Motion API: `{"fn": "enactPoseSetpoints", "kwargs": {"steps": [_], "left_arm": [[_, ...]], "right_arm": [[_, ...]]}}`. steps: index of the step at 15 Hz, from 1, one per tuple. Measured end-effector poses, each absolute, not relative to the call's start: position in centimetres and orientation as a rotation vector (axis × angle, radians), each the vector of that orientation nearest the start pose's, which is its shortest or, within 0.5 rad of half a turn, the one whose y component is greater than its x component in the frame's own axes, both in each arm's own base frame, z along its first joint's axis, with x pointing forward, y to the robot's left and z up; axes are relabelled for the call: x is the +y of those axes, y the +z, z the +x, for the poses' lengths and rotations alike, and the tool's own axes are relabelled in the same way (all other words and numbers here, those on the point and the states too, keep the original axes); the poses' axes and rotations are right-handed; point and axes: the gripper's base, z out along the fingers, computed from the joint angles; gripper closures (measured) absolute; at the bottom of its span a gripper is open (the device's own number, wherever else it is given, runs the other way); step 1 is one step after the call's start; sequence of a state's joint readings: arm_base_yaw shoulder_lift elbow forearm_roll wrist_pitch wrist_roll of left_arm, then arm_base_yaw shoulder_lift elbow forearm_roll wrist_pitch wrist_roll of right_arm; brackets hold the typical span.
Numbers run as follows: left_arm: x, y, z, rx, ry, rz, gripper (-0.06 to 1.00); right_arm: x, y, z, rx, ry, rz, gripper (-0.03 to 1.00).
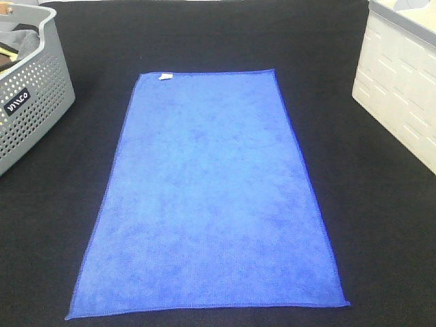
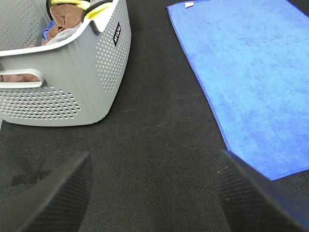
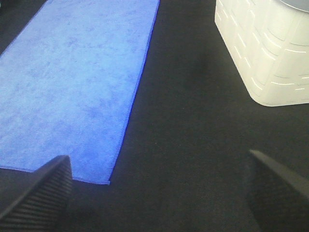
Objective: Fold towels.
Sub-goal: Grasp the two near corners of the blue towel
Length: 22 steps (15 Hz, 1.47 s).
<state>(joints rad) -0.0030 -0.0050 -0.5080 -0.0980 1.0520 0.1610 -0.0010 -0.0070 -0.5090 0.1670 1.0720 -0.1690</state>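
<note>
A royal-blue towel (image 1: 211, 197) lies spread flat on the black table cloth, long side running away from me, with a small white tag (image 1: 164, 75) at its far left corner. It also shows in the left wrist view (image 2: 251, 77) and the right wrist view (image 3: 72, 82). Neither gripper shows in the exterior high view. My left gripper (image 2: 154, 198) is open and empty above the black cloth, left of the towel's near left corner. My right gripper (image 3: 159, 193) is open and empty above the black cloth, right of the towel's near right corner.
A grey perforated basket (image 1: 30, 102) with cloths inside stands at the far left, also seen in the left wrist view (image 2: 72, 82). A white ribbed container (image 1: 402, 82) stands at the far right, also in the right wrist view (image 3: 265, 53).
</note>
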Motion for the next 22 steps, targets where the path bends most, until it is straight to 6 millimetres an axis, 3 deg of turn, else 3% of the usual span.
{"fn": "enactPoseSetpoints", "kwargs": {"steps": [4, 7, 9, 14, 15, 20, 22], "left_arm": [[-0.8, 28.1, -0.6, 2.011, -0.024, 0.162, 0.26], [-1.1, 28.5, -0.5, 1.984, -0.102, 0.106, 0.26], [-1.3, 29.4, 0.8, 1.963, -0.167, 0.066, 0.26], [-2.6, 29.8, 7.2, 2.11, -0.456, -0.084, 0.26], [-3.0, 28.9, 9.5, 2.216, -0.534, -0.127, 0.26], [-4.3, 25.0, 15.5, 2.479, -0.735, -0.148, 0.26], [-4.5, 24.0, 16.5, 2.523, -0.762, -0.137, 0.26]], "right_arm": [[1.3, 28.0, -0.6, 2.032, 0.1, -0.163, 0.08], [1.2, 28.6, 0.5, 2.058, 0.125, -0.101, 0.08], [1.2, 29.5, 2.3, 2.093, 0.151, -0.046, 0.08], [1.1, 29.8, 9.1, 2.357, 0.178, 0.008, 0.08], [1.2, 29.1, 10.6, 2.44, 0.198, 0.021, 0.08], [2.2, 25.4, 15.5, 2.693, 0.349, -0.027, 0.08], [2.6, 24.6, 16.4, 2.721, 0.407, -0.049, 0.08]]}}
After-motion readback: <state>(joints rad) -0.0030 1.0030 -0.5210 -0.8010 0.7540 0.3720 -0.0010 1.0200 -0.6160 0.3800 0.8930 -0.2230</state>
